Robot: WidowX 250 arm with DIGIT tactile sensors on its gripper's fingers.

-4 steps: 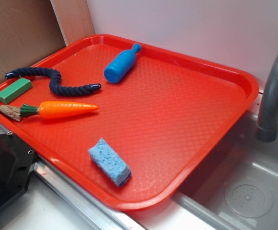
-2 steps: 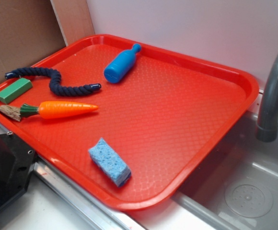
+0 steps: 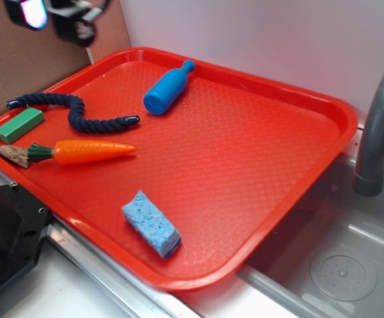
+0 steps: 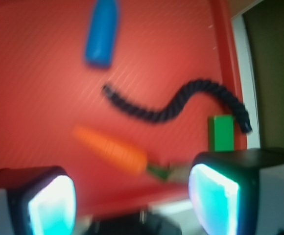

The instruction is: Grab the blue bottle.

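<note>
The blue bottle [image 3: 168,89] lies on its side near the far rim of the red tray [image 3: 324,106], bare tray all around it but for the navy rope's end near its base. The gripper [image 4: 132,205], absent a moment ago, now hangs high over the tray's left corner, jaws wide and empty.

- A red tray [image 3: 278,165] with a raised rim fills most of the scene and carries the loose items.
- A dark navy rope [image 3: 73,111] lies in an S-curve at the tray's far left.
- A green block [image 3: 18,125] sits at the left edge, just beside the rope's end.
- An orange carrot [image 3: 89,151] with a green top lies flat, nearer than the rope.
- A light blue sponge [image 3: 151,223] rests near the tray's near rim.
- A grey faucet [image 3: 377,132] arches over a metal sink [image 3: 341,265] on the right.
- Brown cardboard [image 3: 26,59] stands behind the far left.
</note>
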